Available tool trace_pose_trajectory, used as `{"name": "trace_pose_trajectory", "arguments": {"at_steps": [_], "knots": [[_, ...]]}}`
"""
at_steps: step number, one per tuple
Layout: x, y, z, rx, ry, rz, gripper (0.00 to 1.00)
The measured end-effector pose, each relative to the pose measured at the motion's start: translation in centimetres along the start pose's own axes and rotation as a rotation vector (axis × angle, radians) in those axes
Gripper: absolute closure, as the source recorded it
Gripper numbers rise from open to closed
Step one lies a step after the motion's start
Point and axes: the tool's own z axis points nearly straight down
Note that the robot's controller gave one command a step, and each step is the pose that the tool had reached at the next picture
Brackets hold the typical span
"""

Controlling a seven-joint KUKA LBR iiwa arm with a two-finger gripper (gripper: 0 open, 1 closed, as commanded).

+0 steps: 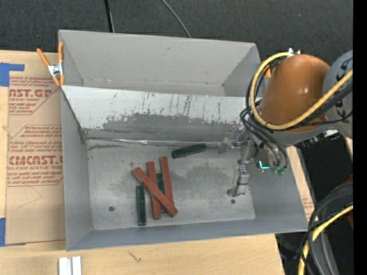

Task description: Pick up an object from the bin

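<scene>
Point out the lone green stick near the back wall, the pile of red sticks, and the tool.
lone green stick (189,150), camera view, middle of its length.
pile of red sticks (156,191), camera view, where the sticks cross.
tool (235,191), camera view, its lower end.

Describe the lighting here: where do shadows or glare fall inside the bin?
Camera view: soft, even light over the bin; the red-brown and green sticks throw only thin shadows; a pale glare streak runs along the foot of the back wall, near a lone green stick; the orange cover has a dull sheen; a small dark spot, perhaps shadow, lies under the tool.
</scene>
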Motion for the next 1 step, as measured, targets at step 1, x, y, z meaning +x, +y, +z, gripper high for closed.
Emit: {"name": "trace_pose_trajectory", "arguments": {"at_steps": [1], "knots": [[-0.16,0.01,-0.43,0.001,-0.008,-0.001,0.0]]}}
